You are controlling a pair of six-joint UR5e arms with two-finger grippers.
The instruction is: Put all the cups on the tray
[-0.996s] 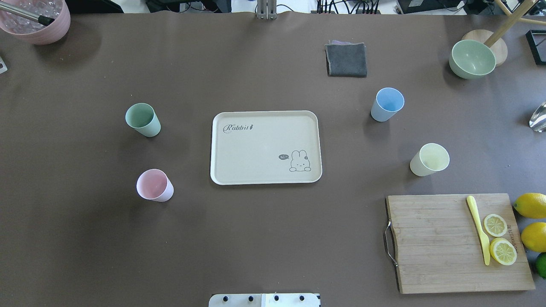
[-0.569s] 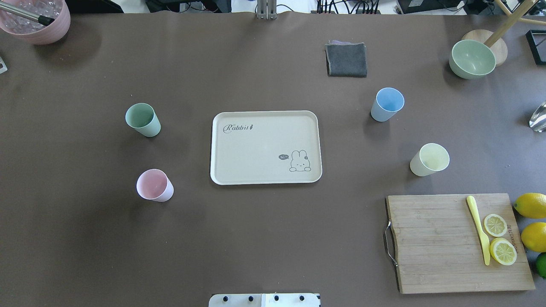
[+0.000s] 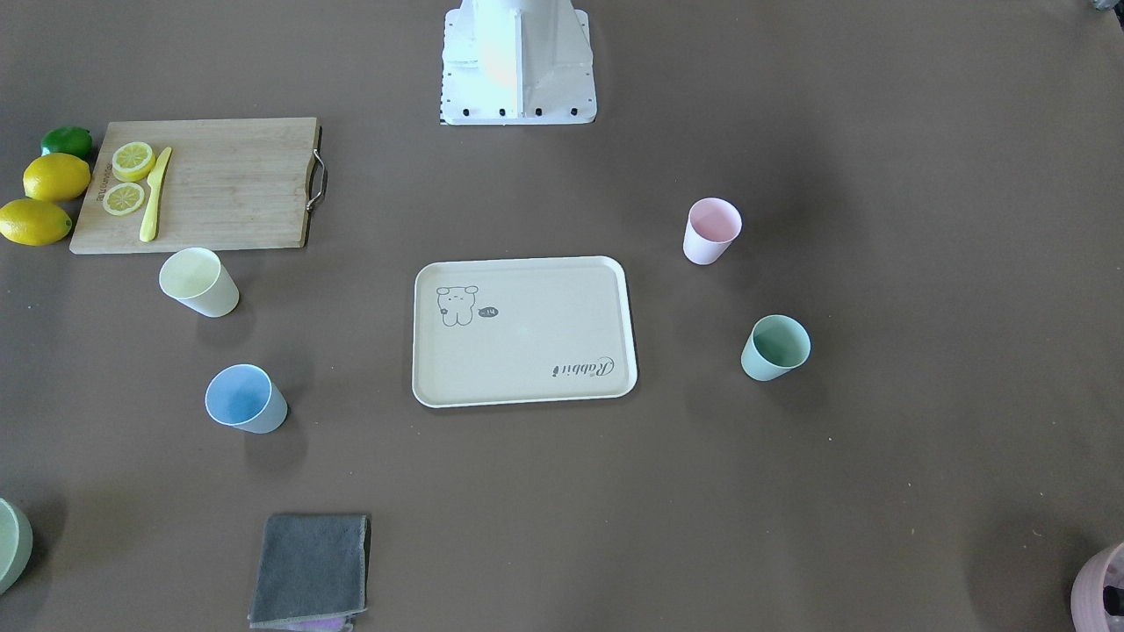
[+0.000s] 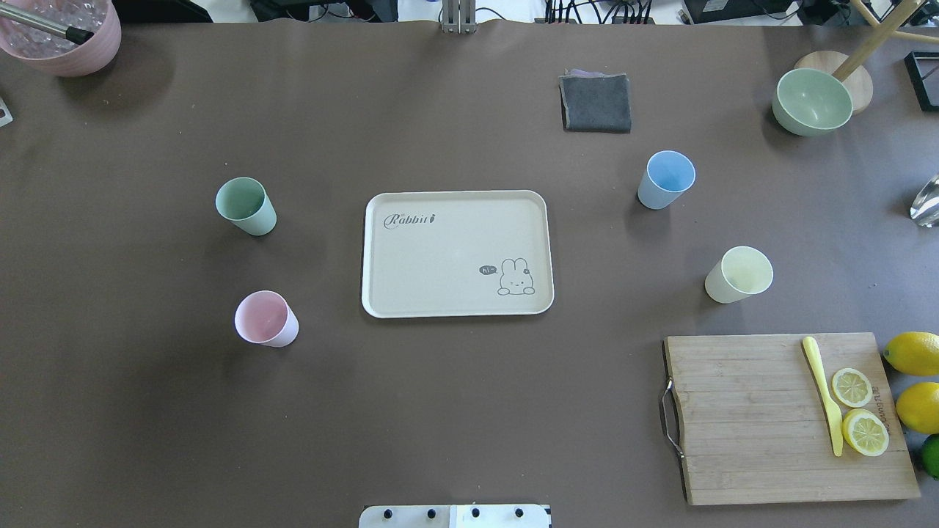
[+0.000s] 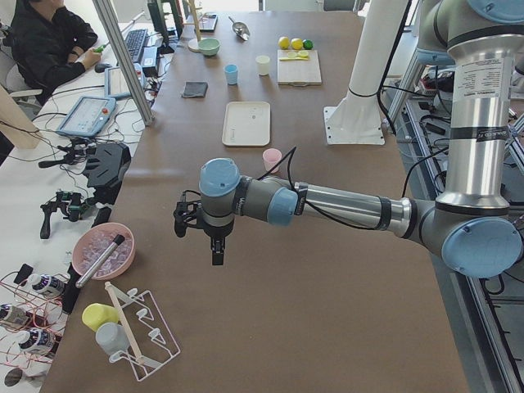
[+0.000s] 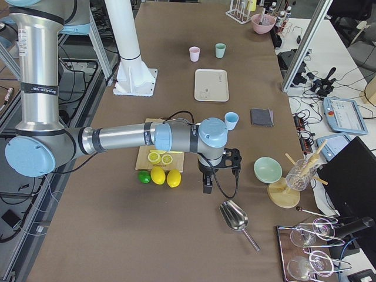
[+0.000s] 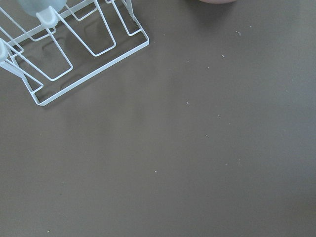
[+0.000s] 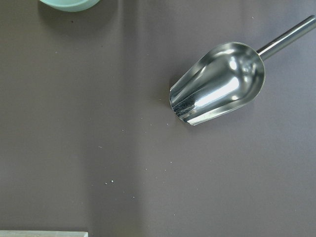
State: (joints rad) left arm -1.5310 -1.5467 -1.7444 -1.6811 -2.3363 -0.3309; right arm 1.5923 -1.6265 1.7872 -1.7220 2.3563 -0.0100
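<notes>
Your pink cup (image 4: 265,320), green cup (image 4: 246,207), blue cup (image 4: 666,180) and yellow cup (image 4: 739,275) stand round the tray (image 4: 440,257), far from either gripper. Both arms stretch out level, the left gripper (image 5: 217,255) pointing down near the rack (image 5: 143,336), the right gripper (image 6: 207,187) near the scoop (image 6: 235,216). You cannot tell whether their fingers are apart or together.

A bamboo cutting board with a metal handle (image 4: 777,418) lies on the brown worktop (image 4: 469,411), carrying a yellow plastic knife (image 4: 823,392) just beside two lemon slices (image 4: 852,386). A folded grey cloth (image 4: 596,103) and a pale green bowl (image 4: 811,101) sit apart near the far edge
</notes>
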